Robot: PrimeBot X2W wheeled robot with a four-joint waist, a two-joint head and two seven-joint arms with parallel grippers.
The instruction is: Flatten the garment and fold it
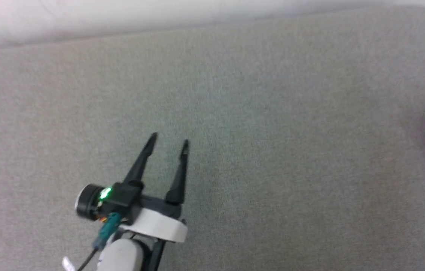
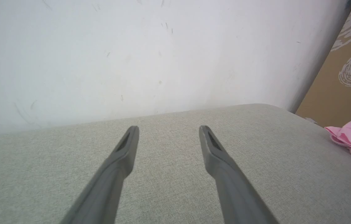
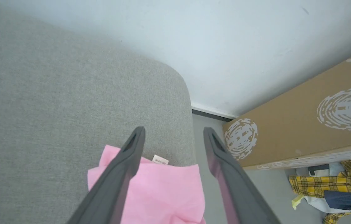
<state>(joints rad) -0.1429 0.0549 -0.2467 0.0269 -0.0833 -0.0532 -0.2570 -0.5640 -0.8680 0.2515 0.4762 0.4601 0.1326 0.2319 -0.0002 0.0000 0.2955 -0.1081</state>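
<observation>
The garment (image 3: 163,189) lies bunched at the very right edge of the grey cushion (image 1: 272,113), its white label (image 3: 160,160) turned toward the cushion's rounded far corner. The right gripper (image 3: 173,129) hangs over it, jaws spread and gripping nothing. The left gripper (image 1: 169,139) is over the cushion's bare left half, jaws spread too, well apart from the garment. A white wall (image 2: 131,46) runs along the cushion's far edge; a cardboard box (image 3: 302,124) stands off its right side
</observation>
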